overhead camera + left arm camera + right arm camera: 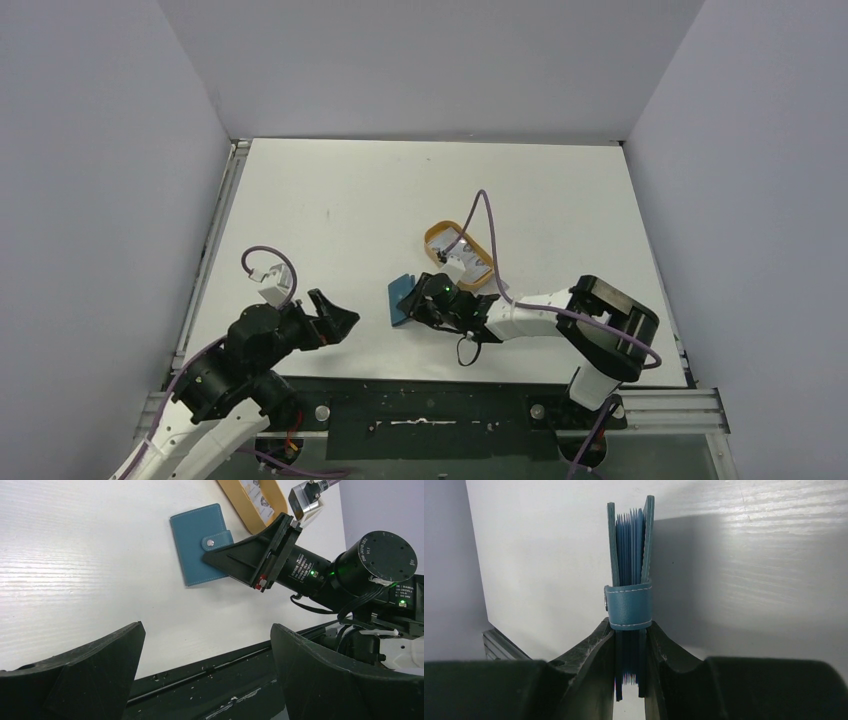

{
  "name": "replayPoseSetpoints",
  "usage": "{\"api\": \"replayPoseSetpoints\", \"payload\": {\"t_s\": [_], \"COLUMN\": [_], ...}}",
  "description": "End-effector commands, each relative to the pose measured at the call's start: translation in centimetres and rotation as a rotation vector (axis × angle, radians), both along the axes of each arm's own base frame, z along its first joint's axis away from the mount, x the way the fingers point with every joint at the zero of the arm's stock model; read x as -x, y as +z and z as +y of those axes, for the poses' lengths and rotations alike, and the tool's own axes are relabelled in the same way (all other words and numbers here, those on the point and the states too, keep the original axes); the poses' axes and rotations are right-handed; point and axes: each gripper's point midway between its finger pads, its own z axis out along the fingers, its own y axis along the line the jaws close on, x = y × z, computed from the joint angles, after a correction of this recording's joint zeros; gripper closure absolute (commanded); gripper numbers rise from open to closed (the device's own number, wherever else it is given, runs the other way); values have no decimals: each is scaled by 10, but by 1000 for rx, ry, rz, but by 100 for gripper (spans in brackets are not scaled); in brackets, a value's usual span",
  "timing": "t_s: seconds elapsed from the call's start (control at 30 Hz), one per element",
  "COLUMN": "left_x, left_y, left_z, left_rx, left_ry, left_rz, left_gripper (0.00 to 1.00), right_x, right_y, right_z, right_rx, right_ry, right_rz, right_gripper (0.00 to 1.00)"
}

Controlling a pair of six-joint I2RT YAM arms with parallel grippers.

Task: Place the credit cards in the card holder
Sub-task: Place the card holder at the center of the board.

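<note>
The teal card holder is held tilted up on edge over the white table with its snap tab fastened. It also shows in the left wrist view. My right gripper is shut on its near edge beside the tab. The right wrist view shows the holder edge-on, pinched between my right gripper's two fingers. The silvery credit cards lie in the orange-tan oval tray just behind it; they also show in the left wrist view. My left gripper is open and empty, left of the holder, near the front edge.
The tray's rim sits close behind the right gripper's fingers. The table's dark front rail runs below both arms. Grey walls enclose the table on three sides.
</note>
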Motion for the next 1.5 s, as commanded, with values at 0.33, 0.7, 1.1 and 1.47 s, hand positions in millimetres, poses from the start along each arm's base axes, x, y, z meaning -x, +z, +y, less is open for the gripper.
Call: {"api": "replayPoseSetpoints", "payload": {"t_s": [0.33,0.7,1.1,1.47], "left_x": [-2,-3,-5,-9], "left_y": [14,14,12,10], "left_z": [5,14,14,16], "left_rx": [-12,-63,-89,-115], "left_ry": [15,31,26,49], "left_rz": [-25,-41,-37,-19], "left_gripper": [3,3,3,3], "right_x": [-25,-19,-18,-14], "right_y": [3,-2,-6,-7], "right_z": [-1,-15,-49,-48], "right_rx": [-26,26,116,119], "right_ry": [-100,-91,-124,-58], "right_rz": [-28,-19,-36,-54], "right_gripper": [64,45,43,44]}}
